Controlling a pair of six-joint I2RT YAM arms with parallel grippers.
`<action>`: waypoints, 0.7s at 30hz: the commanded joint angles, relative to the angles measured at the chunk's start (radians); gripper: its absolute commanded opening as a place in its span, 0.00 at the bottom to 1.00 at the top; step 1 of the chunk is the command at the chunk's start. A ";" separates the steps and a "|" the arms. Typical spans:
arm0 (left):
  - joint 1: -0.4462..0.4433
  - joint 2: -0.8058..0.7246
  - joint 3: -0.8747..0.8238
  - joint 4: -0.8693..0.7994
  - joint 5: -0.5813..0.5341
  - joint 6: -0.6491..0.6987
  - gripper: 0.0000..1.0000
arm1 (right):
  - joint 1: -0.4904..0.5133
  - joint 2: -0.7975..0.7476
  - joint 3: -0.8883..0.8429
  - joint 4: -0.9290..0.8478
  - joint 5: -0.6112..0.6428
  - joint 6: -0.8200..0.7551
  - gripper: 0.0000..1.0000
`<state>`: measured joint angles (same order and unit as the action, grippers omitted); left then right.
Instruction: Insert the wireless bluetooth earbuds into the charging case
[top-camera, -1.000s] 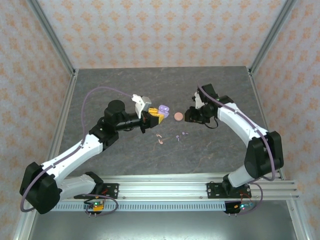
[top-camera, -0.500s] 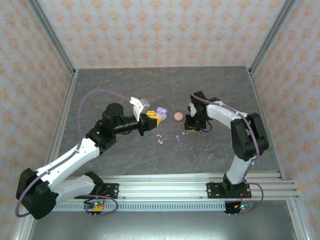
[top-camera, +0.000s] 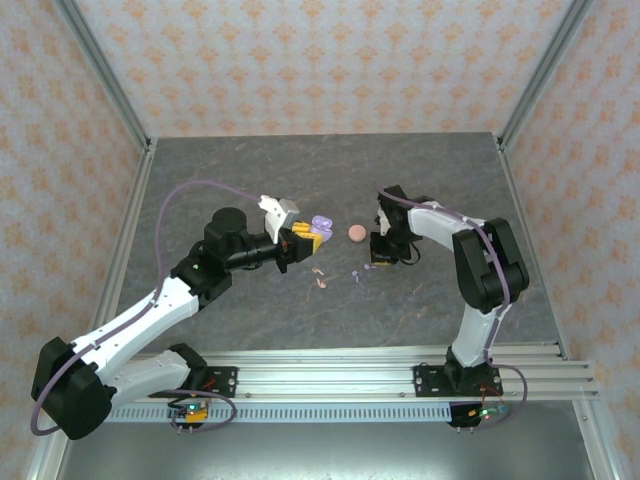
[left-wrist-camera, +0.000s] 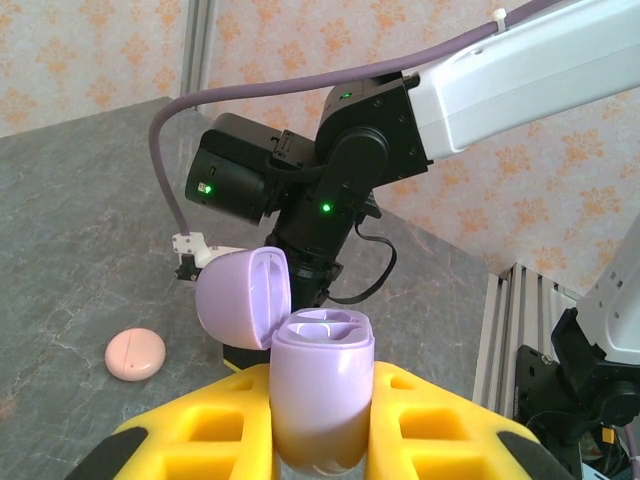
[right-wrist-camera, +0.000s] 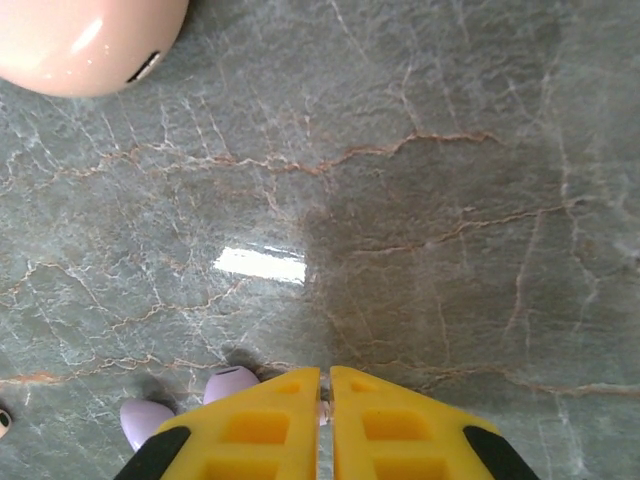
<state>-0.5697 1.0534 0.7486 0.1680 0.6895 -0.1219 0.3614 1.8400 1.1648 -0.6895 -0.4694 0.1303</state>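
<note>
The left gripper (top-camera: 303, 236), left of centre, was clenched on the open lilac case (left-wrist-camera: 318, 385). The right gripper (right-wrist-camera: 325, 385) stood on the table (top-camera: 440, 170) with its jaws pressed together. A lilac earbud (right-wrist-camera: 232, 383) lay at its left fingertip; whether it was held, I could not tell. The pink case (top-camera: 355, 233) lay near. Wide bare stone reached to the upper edge.

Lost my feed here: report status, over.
Left gripper shut on open lilac case. Right gripper shut, low beside lilac earbud, grip unclear. Pink case nearby, not blocking.
</note>
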 joint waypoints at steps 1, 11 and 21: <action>-0.007 -0.022 -0.012 0.005 -0.021 0.007 0.20 | 0.009 0.017 0.016 0.003 0.028 0.008 0.12; -0.007 -0.028 -0.019 0.005 -0.021 0.007 0.20 | 0.018 -0.030 -0.033 -0.023 0.018 0.001 0.12; -0.007 -0.029 -0.022 0.009 -0.018 0.003 0.20 | 0.027 -0.056 -0.065 -0.022 0.000 0.013 0.12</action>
<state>-0.5697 1.0492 0.7357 0.1677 0.6865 -0.1223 0.3801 1.8179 1.1179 -0.6872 -0.4709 0.1310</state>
